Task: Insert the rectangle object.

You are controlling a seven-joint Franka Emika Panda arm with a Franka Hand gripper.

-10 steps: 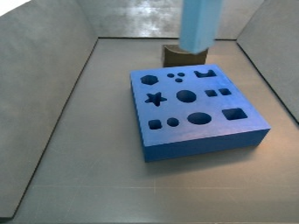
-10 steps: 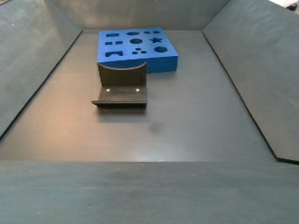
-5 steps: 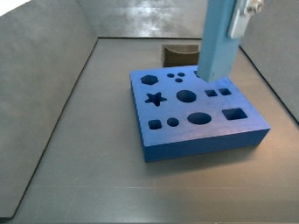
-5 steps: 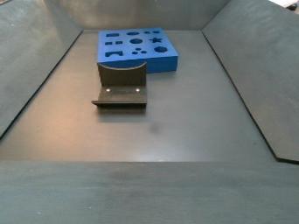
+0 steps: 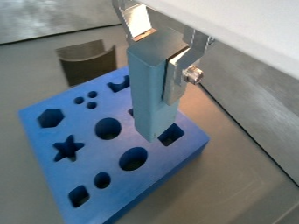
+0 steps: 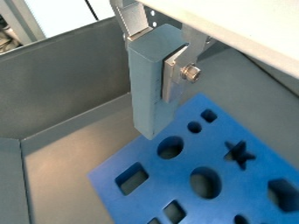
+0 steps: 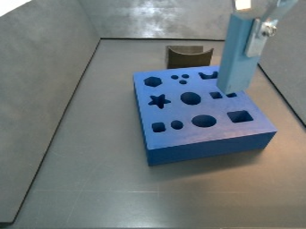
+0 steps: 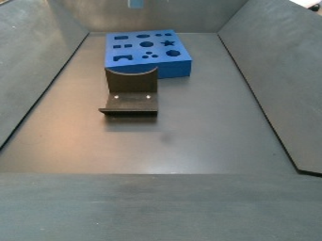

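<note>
Both wrist views look down close along the gripper (image 5: 156, 52); both side views, one nearer, share the blue board (image 7: 203, 116).

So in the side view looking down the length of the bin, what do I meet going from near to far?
Bare floor → the fixture → the blue board with shaped holes → the rectangle object, only its tip showing at the frame's top edge, held by the end effector.

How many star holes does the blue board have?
1. The star hole sits near one edge of the blue board. The gripper holds the blue bar over the board, so some other holes may be hidden.
</note>
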